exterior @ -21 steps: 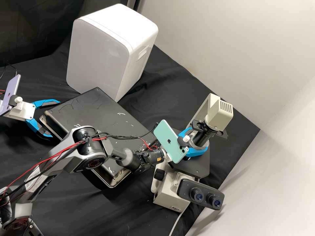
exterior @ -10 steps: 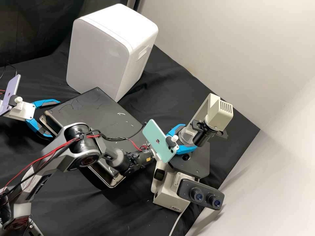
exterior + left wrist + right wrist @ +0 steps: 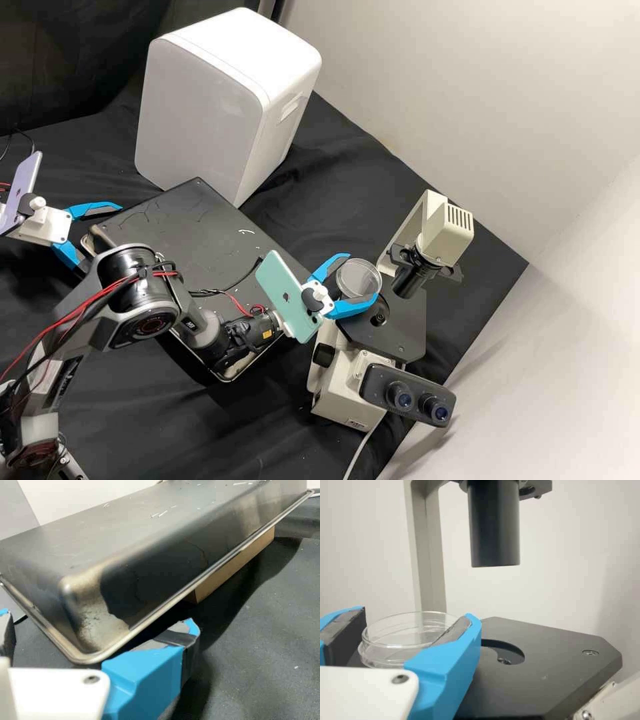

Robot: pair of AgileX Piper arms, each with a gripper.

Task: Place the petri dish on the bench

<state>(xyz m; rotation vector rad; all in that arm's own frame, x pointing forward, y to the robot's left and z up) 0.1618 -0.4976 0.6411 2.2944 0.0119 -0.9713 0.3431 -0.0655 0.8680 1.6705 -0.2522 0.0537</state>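
A clear round petri dish [image 3: 360, 273] is held between the blue fingers of my right gripper [image 3: 358, 280], which is shut on it. In the high view it hangs over the left edge of the microscope's black stage [image 3: 400, 333], clear of the dark lens tube [image 3: 407, 283]. The right wrist view has the petri dish [image 3: 402, 635] in my right gripper [image 3: 412, 625], with the stage [image 3: 545, 670] and its round hole just beyond. My left gripper [image 3: 109, 240] is at the far left, open, its fingers [image 3: 150, 675] either side of the metal tray's corner.
A dark metal tray [image 3: 193, 233] lies upside down in the middle of the black bench cloth. Behind it stands a tall white box [image 3: 220, 100]. The beige microscope [image 3: 353, 393] with two eyepieces occupies the right, close to the wall.
My right gripper has drawn back to the left with the petri dish, from under the microscope's lens to the stage's left edge. The left arm has not moved.
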